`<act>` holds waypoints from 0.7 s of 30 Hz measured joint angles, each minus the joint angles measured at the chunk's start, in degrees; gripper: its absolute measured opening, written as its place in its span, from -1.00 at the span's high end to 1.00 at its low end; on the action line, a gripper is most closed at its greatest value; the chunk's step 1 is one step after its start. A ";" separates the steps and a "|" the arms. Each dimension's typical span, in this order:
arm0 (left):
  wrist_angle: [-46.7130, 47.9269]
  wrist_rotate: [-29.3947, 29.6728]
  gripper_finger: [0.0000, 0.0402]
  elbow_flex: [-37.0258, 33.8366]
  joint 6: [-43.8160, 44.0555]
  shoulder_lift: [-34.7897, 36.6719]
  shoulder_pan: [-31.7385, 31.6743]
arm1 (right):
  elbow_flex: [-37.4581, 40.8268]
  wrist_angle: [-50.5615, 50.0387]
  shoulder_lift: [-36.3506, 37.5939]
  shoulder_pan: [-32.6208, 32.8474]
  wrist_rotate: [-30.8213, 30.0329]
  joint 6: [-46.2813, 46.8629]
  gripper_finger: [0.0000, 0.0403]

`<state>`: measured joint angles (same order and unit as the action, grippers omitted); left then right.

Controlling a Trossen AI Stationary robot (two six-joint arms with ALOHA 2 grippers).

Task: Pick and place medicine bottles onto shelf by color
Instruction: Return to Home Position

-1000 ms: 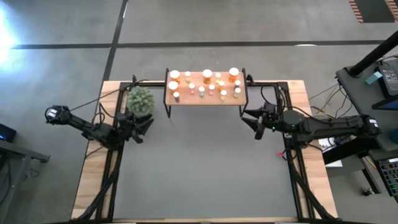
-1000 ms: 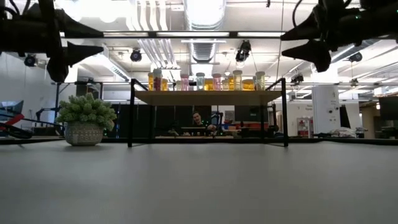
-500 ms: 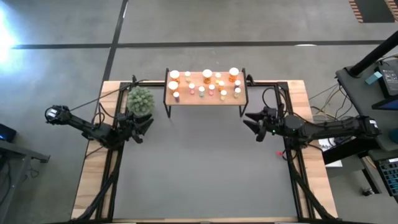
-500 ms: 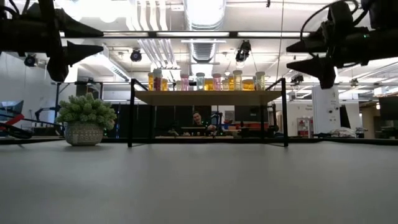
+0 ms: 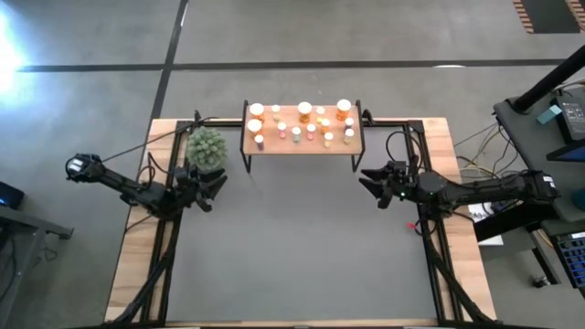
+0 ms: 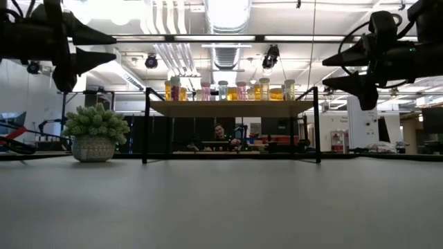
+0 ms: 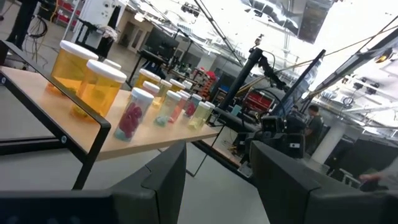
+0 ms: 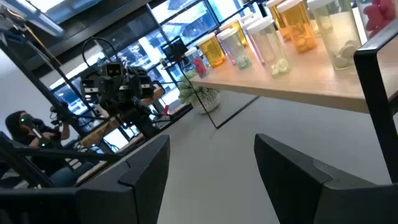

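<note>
The shelf [image 5: 302, 137], a light-wood top on black legs, stands at the table's far middle. Several medicine bottles [image 5: 304, 110] with white caps stand upright on it: orange, pink, yellow-green and pale ones [image 7: 99, 84] [image 8: 273, 43]. My left gripper [image 5: 218, 192] [image 6: 114, 45] hangs open above the mat, left of the shelf beside the plant, with nothing between its fingers [image 7: 165, 180]. My right gripper [image 5: 367, 185] [image 6: 324, 74] hangs open right of the shelf, about level with its top, also with nothing between its fingers [image 8: 146, 174].
A green spiky plant in a pot [image 5: 207, 148] [image 6: 95, 131] sits at the shelf's left end. The dark grey mat [image 5: 302, 247] spreads from the shelf to the near edge. Black frame rails [image 5: 160, 265] run along both sides. A person [image 6: 219, 131] sits beyond the table.
My right gripper has sunk from above the shelf's height to about level with its top, rolling a little as it went. Its fingers stay apart. The bottles and shelf have not moved.
</note>
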<state>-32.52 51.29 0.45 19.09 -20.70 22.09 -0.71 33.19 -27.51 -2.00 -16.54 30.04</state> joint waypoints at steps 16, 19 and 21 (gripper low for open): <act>0.05 -0.01 0.19 -0.04 -0.02 -1.86 0.01 | 0.00 -10.45 0.00 -0.15 -0.84 -3.67 -0.11; 0.05 0.00 0.19 -0.04 -0.02 -2.15 0.01 | 0.02 -12.35 -0.02 -0.15 -3.56 -3.60 -0.11; 0.04 -0.01 0.19 -0.04 -0.02 -2.18 0.01 | 0.02 -12.36 -0.02 -0.15 -5.75 -3.64 -0.11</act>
<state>-32.48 51.28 0.40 19.07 -22.88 22.10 -0.69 20.83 -27.53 -2.15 -22.30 26.40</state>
